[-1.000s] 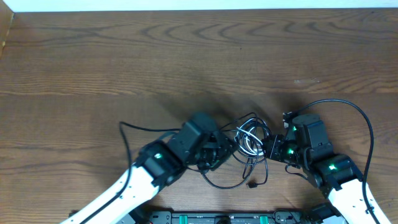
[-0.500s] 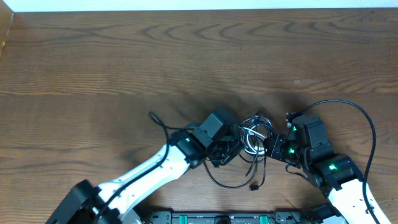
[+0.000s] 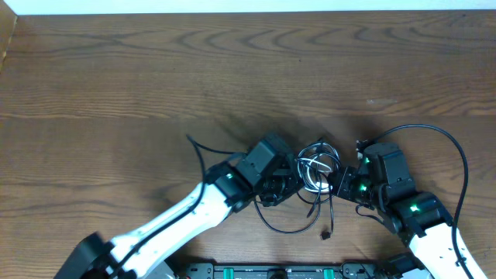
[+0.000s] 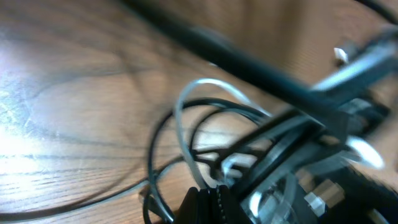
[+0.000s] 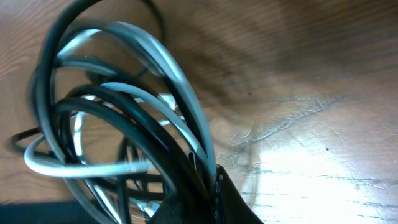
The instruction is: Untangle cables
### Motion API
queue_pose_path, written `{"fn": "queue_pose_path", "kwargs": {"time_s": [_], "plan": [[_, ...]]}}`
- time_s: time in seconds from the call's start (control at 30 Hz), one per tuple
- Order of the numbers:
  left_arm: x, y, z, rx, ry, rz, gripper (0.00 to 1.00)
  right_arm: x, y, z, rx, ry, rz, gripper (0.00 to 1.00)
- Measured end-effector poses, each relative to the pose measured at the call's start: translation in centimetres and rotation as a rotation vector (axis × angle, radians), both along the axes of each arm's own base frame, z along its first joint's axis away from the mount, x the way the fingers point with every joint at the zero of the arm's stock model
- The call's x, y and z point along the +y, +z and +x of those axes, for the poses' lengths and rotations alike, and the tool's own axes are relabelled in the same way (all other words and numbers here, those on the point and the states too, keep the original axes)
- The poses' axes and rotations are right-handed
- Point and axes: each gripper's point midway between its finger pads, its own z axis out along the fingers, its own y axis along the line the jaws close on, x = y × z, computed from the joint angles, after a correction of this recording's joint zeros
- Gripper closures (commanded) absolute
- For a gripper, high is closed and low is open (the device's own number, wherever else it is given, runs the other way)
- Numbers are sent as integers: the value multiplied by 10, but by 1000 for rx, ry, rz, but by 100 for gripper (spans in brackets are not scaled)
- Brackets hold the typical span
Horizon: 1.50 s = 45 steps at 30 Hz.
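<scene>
Two arms meet at the front middle of the wooden table (image 3: 116, 93), and between them you have the cable bundle (image 3: 318, 167). On the left side, your left arm (image 3: 194, 213) comes in from the bottom edge, with its own thin black lead (image 3: 200, 151) curving up behind it. The left gripper (image 3: 288, 180) is at the left edge of the bundle. The left wrist view is blurred and shows only one dark finger (image 4: 208, 200) low in the frame with loops just above it, but this claw is together.

The bundle is a small knot of loops, a white cable (image 3: 312, 164) mixed with black cables (image 3: 324, 147). From under it one loose black loop (image 3: 287, 229) hangs toward the front edge, and a small plug end (image 3: 326, 233) lies on the wood just to the right of this loop.

On the right of the bundle, the right gripper (image 3: 335, 183) has its jaws pressed together on the cables. In the right wrist view the white and black strands run together into the fingertip (image 5: 216, 190) and are pinched there. Further right, the thick black arm cable (image 3: 453, 151) makes a wide arc over the table
</scene>
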Motion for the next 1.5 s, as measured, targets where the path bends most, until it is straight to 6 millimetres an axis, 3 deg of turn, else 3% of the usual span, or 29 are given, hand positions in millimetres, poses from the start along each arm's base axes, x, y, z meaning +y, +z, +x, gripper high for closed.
{"fn": "queue_pose_path", "kwargs": {"time_s": [0.17,0.3,0.57,0.77,0.93,1.07,1.2,1.37,1.5], "plan": [[1,42,-2,-167,-78,-76,92,-2,-1,1,-2,-9,-13,94],[5,67,-4,-288,-131,-113,92,-4,-1,2,-4,-18,-19,87],[27,94,12,-431,-120,-126,92,-5,-1,2,-5,-26,-24,80],[53,87,23,-409,-61,-68,92,-11,-5,0,7,-39,-51,80],[63,84,31,-401,-31,-49,92,-21,-10,-2,20,-66,-103,76],[67,84,34,-417,-31,-39,92,-25,-11,-1,19,-85,-125,66],[69,81,34,-424,-39,-20,92,-29,-16,0,43,-129,-132,45],[72,77,37,-427,-25,6,92,-32,-27,-1,111,-194,-135,39],[72,67,40,-408,-24,31,92,-32,-35,-2,164,-248,-126,28]]}}
